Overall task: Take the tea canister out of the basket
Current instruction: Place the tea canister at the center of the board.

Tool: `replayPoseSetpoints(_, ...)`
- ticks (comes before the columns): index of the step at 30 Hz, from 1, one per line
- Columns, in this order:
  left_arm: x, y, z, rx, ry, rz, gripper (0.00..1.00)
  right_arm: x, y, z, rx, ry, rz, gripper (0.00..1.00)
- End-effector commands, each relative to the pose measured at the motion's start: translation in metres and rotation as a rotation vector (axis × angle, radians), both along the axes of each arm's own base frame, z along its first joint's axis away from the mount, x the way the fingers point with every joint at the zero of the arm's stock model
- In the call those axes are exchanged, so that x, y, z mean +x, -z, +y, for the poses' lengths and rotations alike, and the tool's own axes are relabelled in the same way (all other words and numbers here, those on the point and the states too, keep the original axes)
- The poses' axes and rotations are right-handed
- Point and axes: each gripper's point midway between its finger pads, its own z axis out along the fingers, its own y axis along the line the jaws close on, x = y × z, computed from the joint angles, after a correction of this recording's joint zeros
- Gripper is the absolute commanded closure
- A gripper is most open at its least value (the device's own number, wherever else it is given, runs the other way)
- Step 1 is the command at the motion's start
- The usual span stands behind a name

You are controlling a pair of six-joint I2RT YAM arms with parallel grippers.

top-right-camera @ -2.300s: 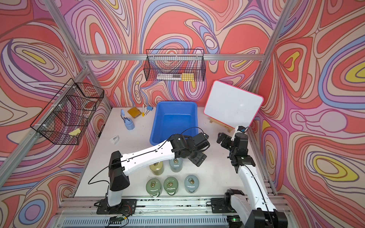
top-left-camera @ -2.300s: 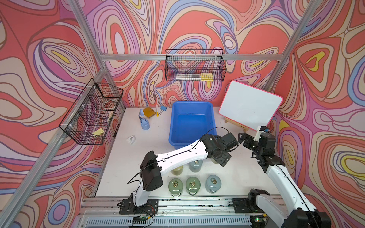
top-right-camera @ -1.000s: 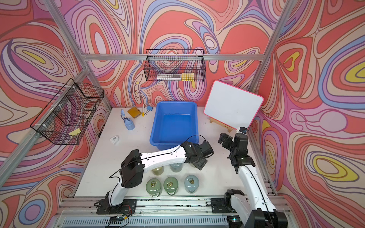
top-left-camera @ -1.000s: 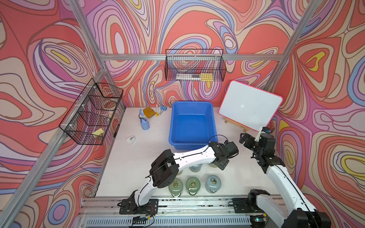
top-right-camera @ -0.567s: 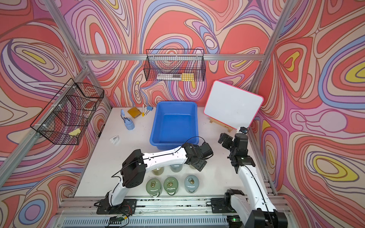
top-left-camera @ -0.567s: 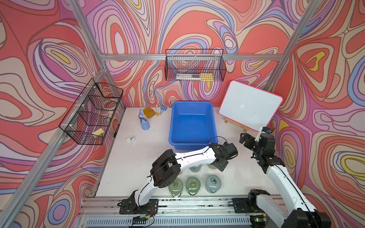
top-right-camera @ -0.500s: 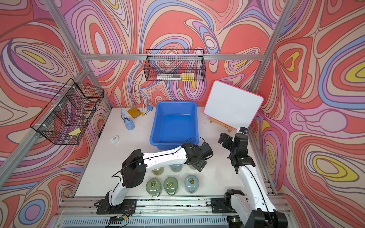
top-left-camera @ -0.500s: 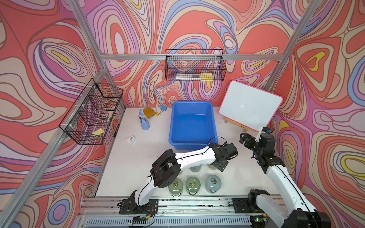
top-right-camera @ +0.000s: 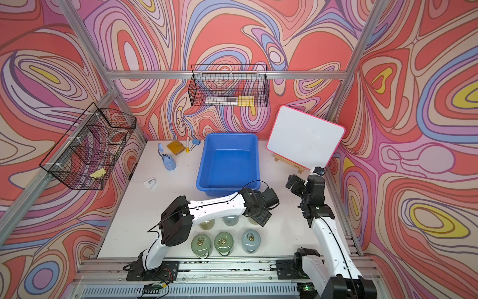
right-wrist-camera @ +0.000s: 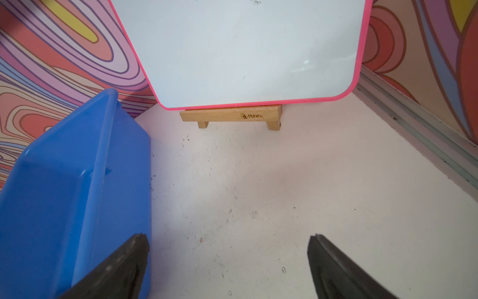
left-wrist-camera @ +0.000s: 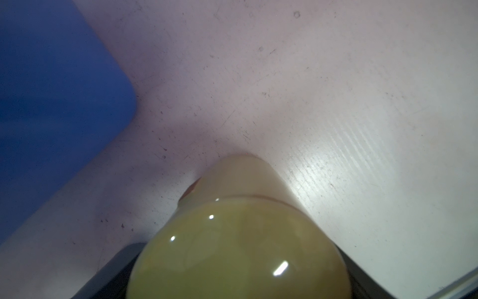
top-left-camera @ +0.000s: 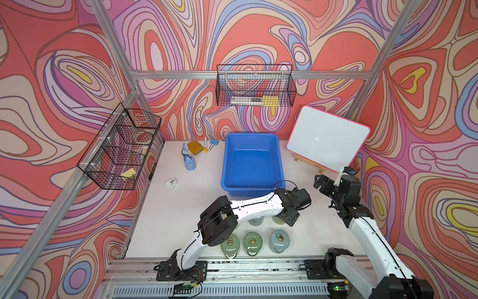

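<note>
In both top views the basket (top-left-camera: 245, 192) (top-right-camera: 217, 191) stands at the back middle of the tabletop (top-left-camera: 176, 207) (top-right-camera: 144, 207). The tea canister (top-left-camera: 277, 220) (top-right-camera: 251, 220) is outside it, upright on the tabletop just in front of the basket's near corner, on the side of the right arm (top-left-camera: 362, 227) (top-right-camera: 323, 233). The left arm (top-left-camera: 253, 207) (top-right-camera: 217, 205) reaches across, and the left jaws are over the canister and hide most of it. Other canisters (top-left-camera: 252, 242) (top-right-camera: 223, 242) stand close: two beside it under the left arm, and three in a row nearer the front edge. The tabletop is bare between the tea canister and the right arm, and also between the basket and the whiteboard (top-left-camera: 328, 145) (top-right-camera: 305, 139).

In the left wrist view the tea canister (left-wrist-camera: 240, 246) stands with its long axis vertical. The rounded yellow-green lid points up to the camera and the pale body goes down to the tabletop (left-wrist-camera: 310, 77). The left jaws show as dark shapes on both sides of the lid, set wide. I cannot tell if they press it or only stand around it. The rounded corner of the basket (left-wrist-camera: 51, 90) is near, with a strip of bare tabletop between.

In the right wrist view the right jaws are spread wide and hold nothing. Bare tabletop (right-wrist-camera: 258, 194) lies between them, up to the wooden stand (right-wrist-camera: 230, 115) of the whiteboard (right-wrist-camera: 245, 51). The basket (right-wrist-camera: 103, 155) wall is just beside one jaw.
</note>
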Motion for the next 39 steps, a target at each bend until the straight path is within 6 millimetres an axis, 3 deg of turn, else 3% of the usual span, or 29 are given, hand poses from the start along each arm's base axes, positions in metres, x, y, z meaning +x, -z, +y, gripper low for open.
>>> replayPoseSetpoints(1,0.002,-0.013,-0.009,-0.046,-0.012,-0.017,0.08,-0.003,0.002,-0.002,0.001,0.011,0.002,0.02)
replayPoseSetpoints(5,0.003,-0.02,-0.009,-0.051,-0.015,-0.021,0.01,-0.004,0.001,-0.002,0.0,0.011,0.0,0.02)
replayPoseSetpoints(11,0.005,-0.038,-0.009,-0.074,-0.019,-0.043,0.01,-0.004,0.001,-0.002,0.0,0.011,0.0,0.02)
replayPoseSetpoints(25,0.019,-0.128,0.014,-0.132,-0.038,-0.217,0.01,-0.004,0.0,-0.002,0.001,0.011,-0.003,0.02)
replayPoseSetpoints(32,0.036,-0.178,0.049,-0.199,-0.066,-0.393,0.01,-0.004,0.0,0.0,0.006,0.002,-0.004,0.02)
replayPoseSetpoints(39,0.053,-0.2,0.108,-0.291,-0.128,-0.55,0.01,-0.003,-0.008,0.001,0.005,-0.002,-0.034,0.02)
